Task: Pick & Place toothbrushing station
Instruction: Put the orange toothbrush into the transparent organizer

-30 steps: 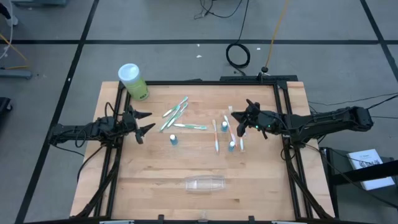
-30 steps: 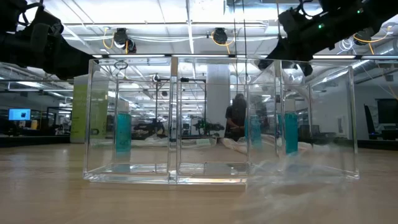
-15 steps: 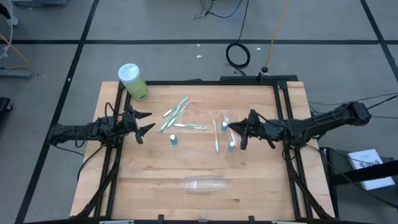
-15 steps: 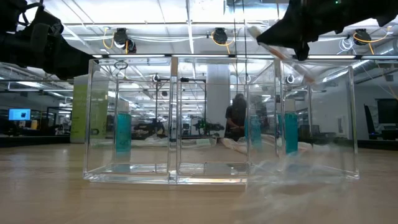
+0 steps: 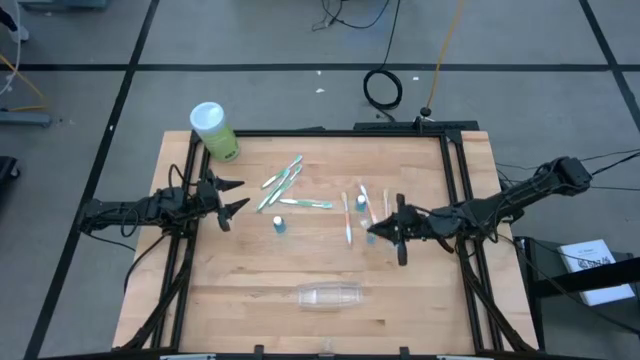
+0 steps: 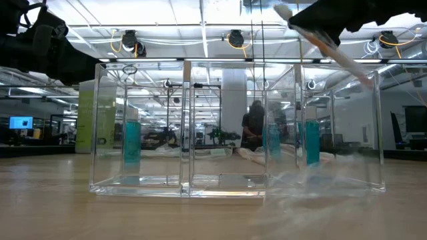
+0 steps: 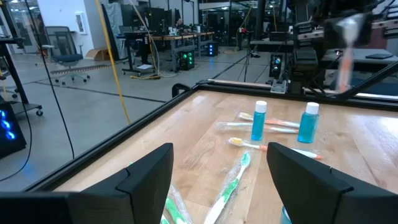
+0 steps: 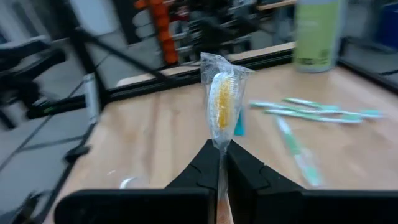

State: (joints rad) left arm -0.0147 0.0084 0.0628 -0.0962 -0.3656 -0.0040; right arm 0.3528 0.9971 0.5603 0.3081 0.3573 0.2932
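Note:
My right gripper (image 5: 386,229) hangs over the table's middle right, shut on a pink-white toothbrush in a clear wrapper (image 8: 222,106), which also shows in the low view (image 6: 330,50). More pink-white toothbrushes (image 5: 348,215) and green-white toothbrushes (image 5: 284,181) lie flat on the wood. Small blue white-capped tubes (image 5: 279,224) stand upright, and they also show in the left wrist view (image 7: 259,121). My left gripper (image 5: 230,200) waits open and empty at the table's left edge, and its fingers (image 7: 148,169) point at the brushes. My right gripper pinches the wrapped toothbrush's handle (image 8: 220,163) between its two shut fingers (image 8: 247,174), coming from the table's right. The bristle head (image 8: 222,102) sticks out past the fingertips. The brush is lifted clear of the table and slants, its head end higher (image 6: 283,11).
A clear plastic container (image 5: 328,295) sits near the table's front edge; the low view shows it with upright dividing walls (image 6: 187,127). A green bottle with a white cap (image 5: 214,131) stands at the far left corner. A black frame (image 5: 460,200) runs along both table sides.
My right gripper has moved from over the pink toothbrushes toward the table's near edge and a little to the left. It has carried one wrapped toothbrush up off the wood, where it now slants in the air.

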